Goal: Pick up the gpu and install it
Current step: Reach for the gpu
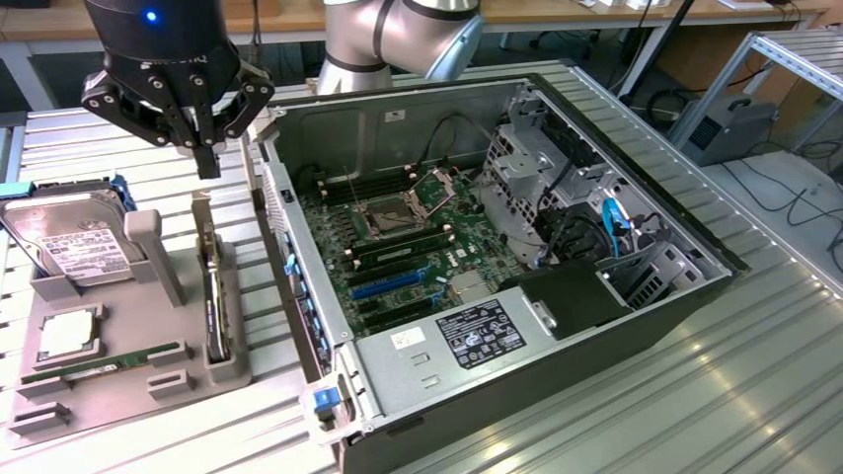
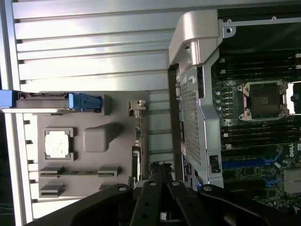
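Hovering over the far end of the gray parts holder (image 1: 125, 400), my tool (image 1: 207, 168) is clenched with its fingers pressed together and nothing between them. It hangs above the gpu (image 1: 216, 308) without touching it.

The gpu stands on its long edge in a slot along the holder's edge nearest the open computer case (image 1: 409, 360). In the wrist view the gpu (image 2: 138, 141) reads as a thin dark strip, with its silver bracket (image 2: 136, 107) at the end farther from my tool (image 2: 160, 165). The hard drive (image 1: 66, 242) sits at the holder's far corner away from the case. The processor (image 1: 66, 336) and the green memory stick (image 1: 113, 363) lie nearer the front. The drive and processor are well apart from the card, but the memory stick's end comes close to it.

I judge the card light and stiff, but fragile. It is a bare circuit board, so squeezing components or the contact edge could damage it. The exposed upper edge looks like the place to pinch, across the thin faces near mid-length so it hangs level. It is narrow, and a shallow grip could let it twist or slip. The slot should guide it straight upward.
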You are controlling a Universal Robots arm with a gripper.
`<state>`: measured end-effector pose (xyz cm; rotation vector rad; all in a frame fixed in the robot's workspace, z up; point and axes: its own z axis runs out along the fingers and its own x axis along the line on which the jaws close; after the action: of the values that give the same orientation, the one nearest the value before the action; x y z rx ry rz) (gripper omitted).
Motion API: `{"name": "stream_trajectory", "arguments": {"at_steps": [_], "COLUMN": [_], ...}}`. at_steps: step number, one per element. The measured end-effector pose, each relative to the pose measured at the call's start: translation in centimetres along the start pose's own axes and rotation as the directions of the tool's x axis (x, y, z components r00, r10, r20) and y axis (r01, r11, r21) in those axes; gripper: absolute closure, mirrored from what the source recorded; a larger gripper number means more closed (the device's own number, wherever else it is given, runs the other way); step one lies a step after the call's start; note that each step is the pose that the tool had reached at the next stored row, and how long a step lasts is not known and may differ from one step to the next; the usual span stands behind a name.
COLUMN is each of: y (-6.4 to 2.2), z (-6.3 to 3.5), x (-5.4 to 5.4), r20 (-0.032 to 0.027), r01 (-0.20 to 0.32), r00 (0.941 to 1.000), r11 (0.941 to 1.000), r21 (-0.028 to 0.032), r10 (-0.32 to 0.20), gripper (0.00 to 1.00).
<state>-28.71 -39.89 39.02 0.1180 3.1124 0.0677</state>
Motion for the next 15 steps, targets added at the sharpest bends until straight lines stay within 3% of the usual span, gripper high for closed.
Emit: {"name": "stream_trajectory", "arguments": {"at_steps": [15], "y": [-0.06], "z": [-0.02], "x": [0.83], "r20": [-0.0001], "r01": [0.0], "r00": [1.0], "r11": [1.0], "r21": [0.0001], "r10": [0.0], "gripper": [0.89]}}
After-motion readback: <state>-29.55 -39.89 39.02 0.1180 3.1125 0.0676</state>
